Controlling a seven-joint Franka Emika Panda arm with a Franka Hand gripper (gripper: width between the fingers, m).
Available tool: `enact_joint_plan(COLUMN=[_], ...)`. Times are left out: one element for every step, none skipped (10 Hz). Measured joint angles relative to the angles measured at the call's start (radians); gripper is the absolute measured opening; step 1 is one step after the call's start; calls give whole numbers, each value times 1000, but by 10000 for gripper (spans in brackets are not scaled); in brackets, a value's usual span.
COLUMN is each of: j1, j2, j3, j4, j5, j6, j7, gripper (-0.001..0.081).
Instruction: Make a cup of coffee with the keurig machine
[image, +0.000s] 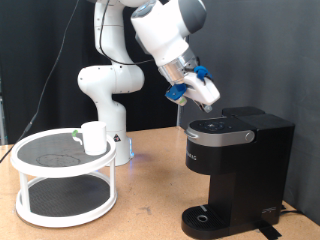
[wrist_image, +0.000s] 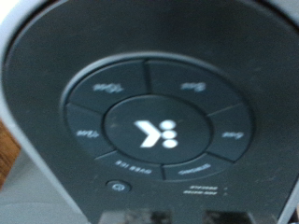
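The hand (image: 205, 97), its grip impossible to tell, hovers just above the heavy, rigid coffee maker's (image: 235, 170) button panel (wrist_image: 149, 131).

1 cup (image: 93, 137), 1 keurig machine (image: 235, 170) (black), 1 rack (image: 65, 180).

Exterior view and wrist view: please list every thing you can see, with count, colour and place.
keurig machine: one, black with a grey top panel, on the table at the exterior view's right; lid down.
control panel: one, dark round buttons, fills the wrist view.
cup: one, white, on the rack's top shelf.
rack: one, white, round, two shelves, at the exterior view's left.
table: one, brown wood.
arm: one, white.
gripper: one, just above the machine's top.
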Motion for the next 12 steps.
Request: enact_joint_plan(j1=[0,0,-1,-3,-8,-12,-12,-14,-22,-35,-51,-68], j2=[-31,-62,-91,-120,-148,-184,-181,-180,-187,-207,-235,-262], j3=[-6,-17,-33,-52,-68,-77,-76,-77,-78,-82,-95,-111], j4=[-44,-83,-113,-137,-158,-182,-181,-186,-204,-232,-260,-276], j5=[56,91,98,98,90,87,87,93,109,123,118,88], j6=[27,26,-1,-39,-73,-92,-91,-86,-67,-48,-56,-89], j7=[0,-9,-33,-58,-82,-95,-94,-76,-38,-22,-22,-28], gripper=[0,0,0,0,0,0,0,0,0,0,0,0])
